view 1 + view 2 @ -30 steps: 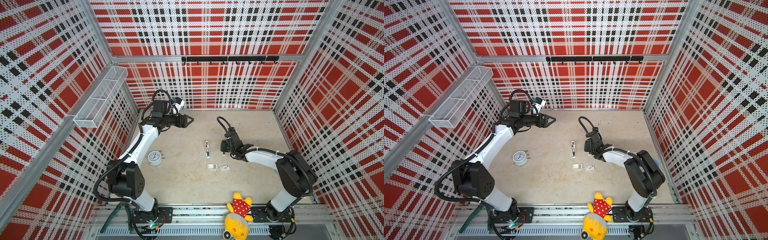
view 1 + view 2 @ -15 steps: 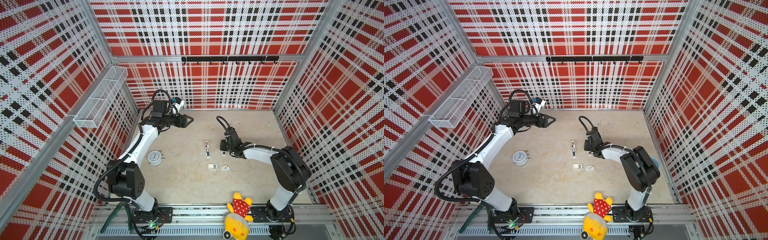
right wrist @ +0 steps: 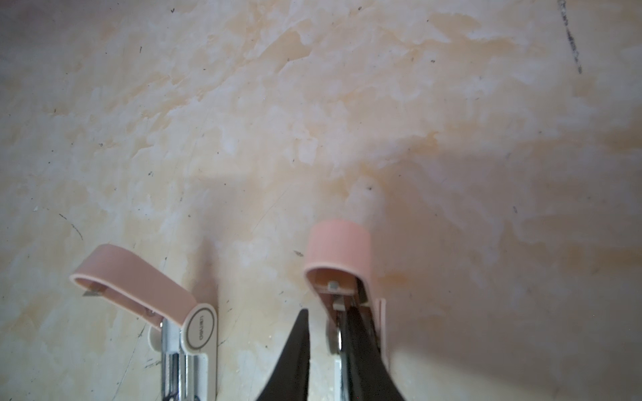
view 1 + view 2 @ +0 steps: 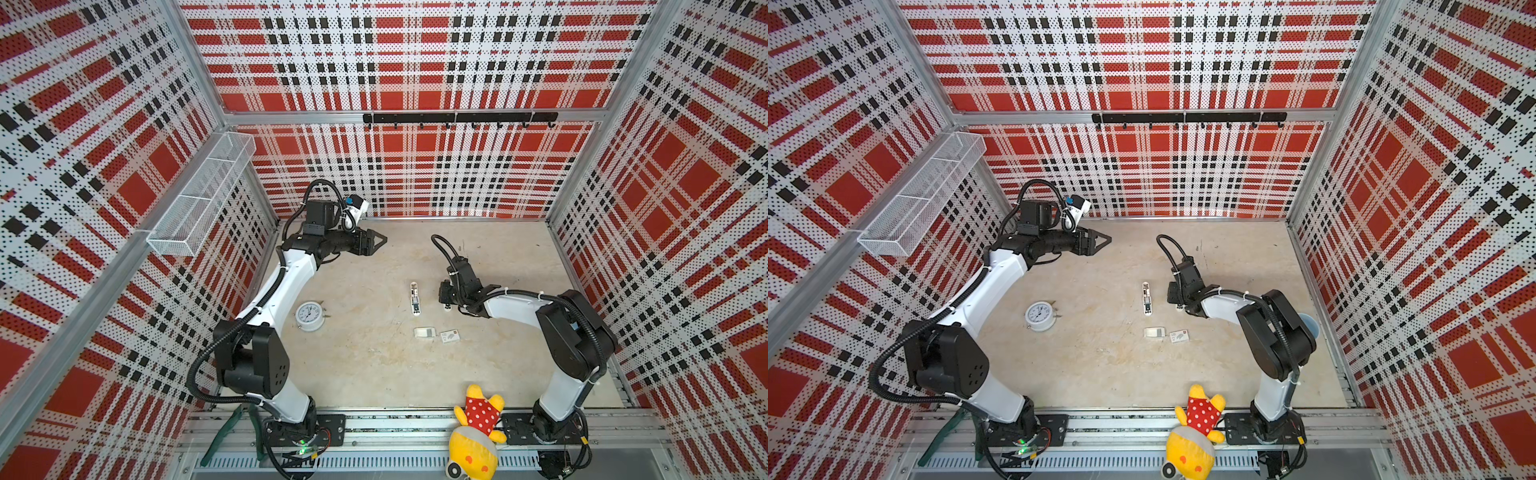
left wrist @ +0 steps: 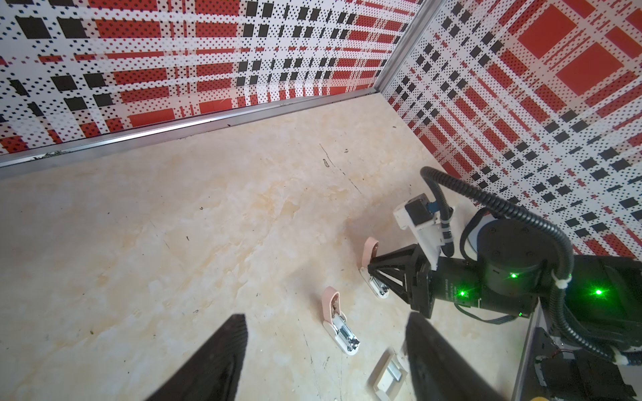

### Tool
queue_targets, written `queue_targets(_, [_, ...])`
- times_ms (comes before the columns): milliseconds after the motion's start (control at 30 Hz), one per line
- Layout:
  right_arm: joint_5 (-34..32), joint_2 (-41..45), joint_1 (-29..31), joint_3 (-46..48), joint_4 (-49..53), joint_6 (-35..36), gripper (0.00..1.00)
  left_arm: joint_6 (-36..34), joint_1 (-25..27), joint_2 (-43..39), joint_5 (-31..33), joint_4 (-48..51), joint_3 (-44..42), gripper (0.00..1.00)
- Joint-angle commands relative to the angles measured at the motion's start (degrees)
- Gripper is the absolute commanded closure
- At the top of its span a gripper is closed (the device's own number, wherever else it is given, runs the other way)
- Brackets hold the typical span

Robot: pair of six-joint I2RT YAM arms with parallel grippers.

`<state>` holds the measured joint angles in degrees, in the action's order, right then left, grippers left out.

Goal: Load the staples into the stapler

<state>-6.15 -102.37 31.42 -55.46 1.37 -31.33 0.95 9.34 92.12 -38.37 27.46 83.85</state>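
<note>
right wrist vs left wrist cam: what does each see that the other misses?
Right wrist only: the printed logo badge on the free stapler. Left wrist only: the staple box, the open left gripper, the wall corner. Both: the two pink staplers, lids up, with the right gripper at the second stapler.

Right arm elbow swung inward; right gripper edged toward centre.

The stapler and the second stapler run off the right wrist view's edge. The right gripper hides part of the second stapler's metal channel. In both top views the open box holds contents too small to tell.
</note>
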Motion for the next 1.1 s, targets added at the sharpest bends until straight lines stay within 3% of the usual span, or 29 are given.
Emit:
queue_targets(0, [0.39,-0.99,-0.24,1.08,-2.73,-0.57,0.79,-0.28,-0.52,-1.59,-0.51,-0.47,-0.58,0.25])
queue_targets(1067, [0.95,2.69,-0.24,1.43,-0.49,0.3,0.8,0.32,-0.57,-1.76,-1.01,-0.98,-0.15,0.25])
